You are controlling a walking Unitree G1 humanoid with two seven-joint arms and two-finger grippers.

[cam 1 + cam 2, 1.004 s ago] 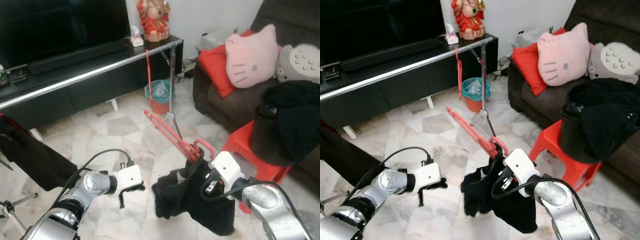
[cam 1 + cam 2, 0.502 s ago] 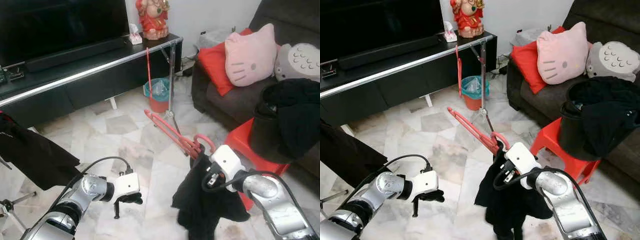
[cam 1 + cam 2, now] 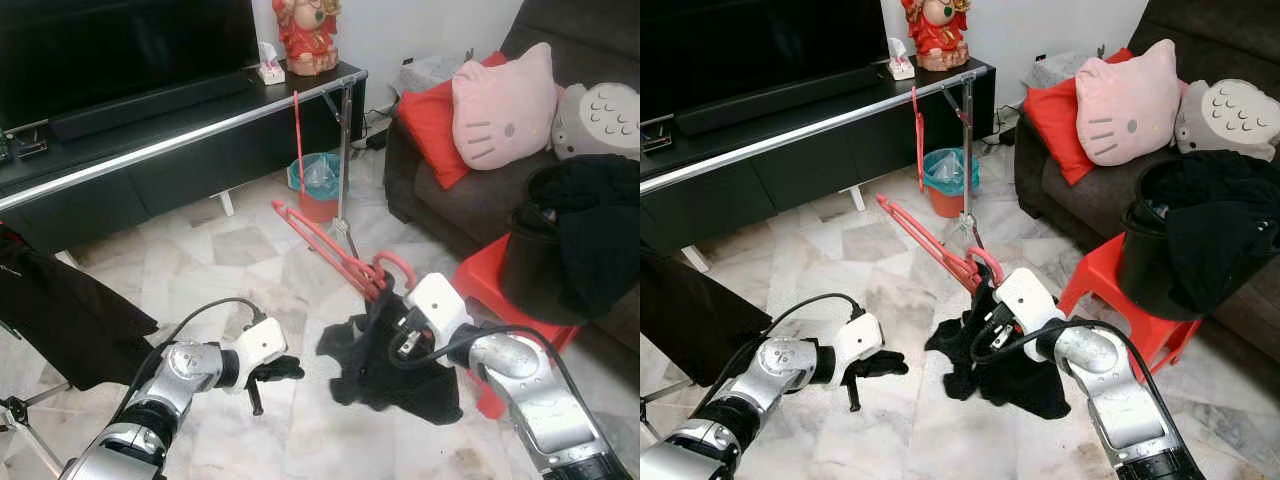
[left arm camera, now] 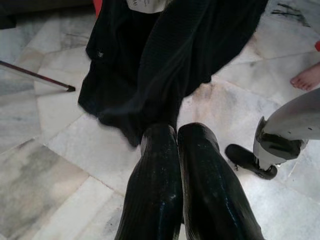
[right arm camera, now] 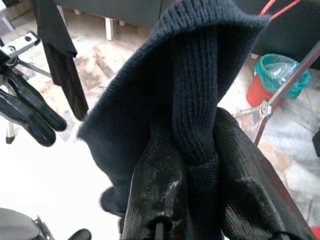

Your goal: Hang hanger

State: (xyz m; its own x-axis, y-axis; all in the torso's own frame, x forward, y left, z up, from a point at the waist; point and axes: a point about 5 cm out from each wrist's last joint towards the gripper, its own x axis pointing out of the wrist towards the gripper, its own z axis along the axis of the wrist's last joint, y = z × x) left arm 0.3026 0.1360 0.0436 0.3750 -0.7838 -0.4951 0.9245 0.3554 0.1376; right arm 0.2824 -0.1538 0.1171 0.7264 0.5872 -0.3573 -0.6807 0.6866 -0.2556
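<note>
Right gripper clenched on the black garment and the pink hanger, held low over the floor, right of centre. Since half a second ago the garment has spread leftward again rather than hanging straight. Left gripper, fingers pressed together and empty, now sits near its edge. Rail runs across the back, from the left edge to about the middle; hanging not yet done.

Ribbed matt knit garment; glossy marble-like floor — hanger seemingly smooth red plastic.
</note>
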